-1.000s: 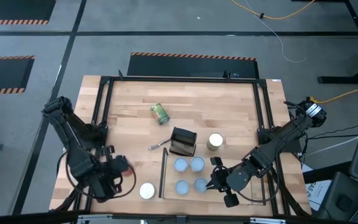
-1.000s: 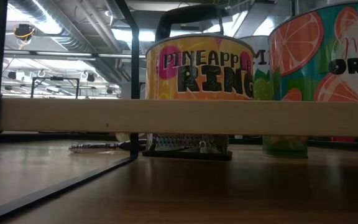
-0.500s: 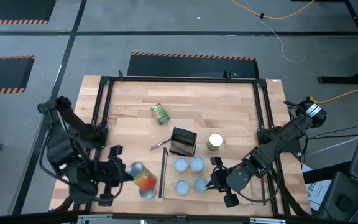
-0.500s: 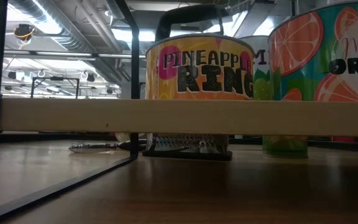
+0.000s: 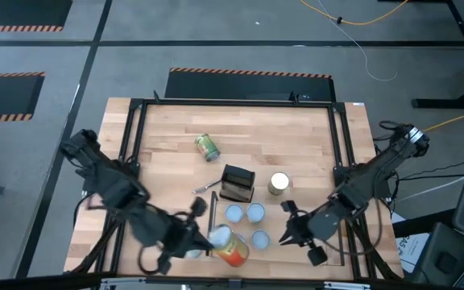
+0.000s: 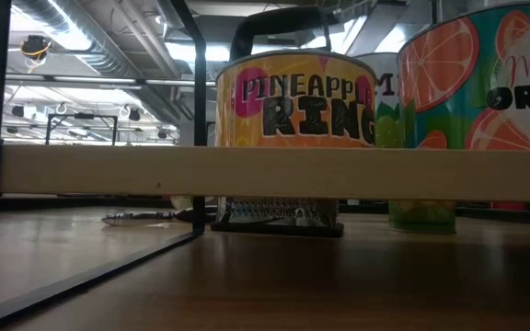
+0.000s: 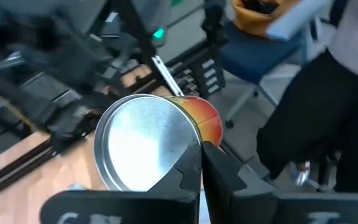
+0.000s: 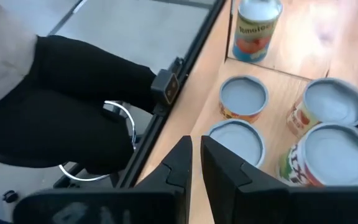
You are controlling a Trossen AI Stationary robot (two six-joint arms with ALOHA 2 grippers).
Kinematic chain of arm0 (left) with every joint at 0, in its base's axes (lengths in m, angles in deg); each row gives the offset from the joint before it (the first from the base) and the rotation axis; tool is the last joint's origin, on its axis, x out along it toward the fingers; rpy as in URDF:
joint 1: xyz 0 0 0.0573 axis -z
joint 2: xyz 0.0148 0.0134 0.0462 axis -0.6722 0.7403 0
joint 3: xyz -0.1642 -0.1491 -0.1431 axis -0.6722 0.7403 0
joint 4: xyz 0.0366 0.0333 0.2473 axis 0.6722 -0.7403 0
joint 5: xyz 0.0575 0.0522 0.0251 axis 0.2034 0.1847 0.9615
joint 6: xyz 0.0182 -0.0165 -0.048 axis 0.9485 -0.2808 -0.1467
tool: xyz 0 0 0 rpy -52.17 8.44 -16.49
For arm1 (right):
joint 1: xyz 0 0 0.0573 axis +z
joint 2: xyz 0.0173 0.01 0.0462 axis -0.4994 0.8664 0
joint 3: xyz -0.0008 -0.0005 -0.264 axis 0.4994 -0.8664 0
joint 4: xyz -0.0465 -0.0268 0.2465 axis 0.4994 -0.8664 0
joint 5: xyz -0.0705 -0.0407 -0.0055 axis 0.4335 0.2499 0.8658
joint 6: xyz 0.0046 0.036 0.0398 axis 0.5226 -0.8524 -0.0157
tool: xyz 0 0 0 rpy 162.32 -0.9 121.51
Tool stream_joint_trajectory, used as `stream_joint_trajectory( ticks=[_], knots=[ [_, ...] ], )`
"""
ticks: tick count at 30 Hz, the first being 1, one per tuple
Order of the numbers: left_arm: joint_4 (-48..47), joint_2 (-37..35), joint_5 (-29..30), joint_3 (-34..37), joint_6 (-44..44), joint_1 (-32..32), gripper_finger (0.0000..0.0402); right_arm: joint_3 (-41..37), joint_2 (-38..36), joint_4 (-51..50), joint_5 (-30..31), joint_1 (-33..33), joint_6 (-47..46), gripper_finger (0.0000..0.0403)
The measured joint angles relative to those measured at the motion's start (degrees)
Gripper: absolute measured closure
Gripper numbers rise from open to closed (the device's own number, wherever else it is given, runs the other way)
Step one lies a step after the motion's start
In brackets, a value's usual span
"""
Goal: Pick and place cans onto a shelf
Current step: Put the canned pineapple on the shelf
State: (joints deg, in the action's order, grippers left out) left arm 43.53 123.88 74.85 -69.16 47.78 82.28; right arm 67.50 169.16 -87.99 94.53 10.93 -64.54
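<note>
Our left hand is clamped on a can with a red-orange label, held tilted above the near corner of the shelf. In the left wrist view the fingers meet at the rim of that can, its silver end facing the camera; how the can is gripped farther down is hidden. It is over the spot where a fourth can stands; three pale-topped cans show on the shelf just beyond the hand. Our right hand hangs over the other side of the shelf, empty, its fingers nearly together with a thin gap. Beyond those fingers four cans show, the outermost cut off by the frame edge, and a tomato can is also cut at the top.

Farther out on the light-wood worktop stand a small black box and a gold-topped can; a green can lies on its side. The thin silver thing beside the box is too small to name. The low view shows only parts of labelled cans above the shelf's pale edge. Around the worktop is grey floor with striped tape and cables; a person in dark trousers sits close by.
</note>
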Motion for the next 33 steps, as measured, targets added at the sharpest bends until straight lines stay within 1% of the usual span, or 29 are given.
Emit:
stream_joint_trajectory(
  ticks=[7,12,16,19,22,26,28,30,33],
  knots=[
    [4.4,6.9,-13.1,0.0,10.4,-7.2,0.0401,0.0,-5.2,-0.2,0.0,0.2,7.0,0.0363],
    [7.0,11.5,-22.5,0.0,15.3,-11.2,0.0401,0.0,-5.2,3.9,0.0,0.2,14.9,0.0363],
    [9.4,14.3,-28.0,0.0,18.2,-13.7,0.0401,0.0,-4.2,8.0,0.1,0.1,19.9,0.0363],
    [10.2,15.7,-30.5,0.0,18.4,-14.9,0.0402,0.0,-4.0,10.4,0.1,-0.3,20.0,0.0363],
    [10.7,16.0,-32.6,0.0,18.5,-15.7,0.0402,0.0,-4.0,10.5,0.1,-1.3,17.9,0.0363],
    [11.2,16.0,-33.4,0.0,18.5,-16.1,0.0402,0.0,-3.9,10.6,0.1,-3.0,14.9,0.0361],
    [11.4,16.0,-33.4,0.0,18.5,-16.0,0.0401,0.0,-3.7,10.5,0.0,-4.0,13.8,0.0349],
    [11.4,16.0,-33.4,0.0,18.5,-16.0,0.0401,0.0,-3.7,10.6,0.1,-5.0,13.7,0.0329],
    [11.4,16.0,-33.4,0.0,18.5,-15.6,0.0401,0.0,-3.7,10.8,-0.1,-5.9,15.9,0.0293]
  ],
)
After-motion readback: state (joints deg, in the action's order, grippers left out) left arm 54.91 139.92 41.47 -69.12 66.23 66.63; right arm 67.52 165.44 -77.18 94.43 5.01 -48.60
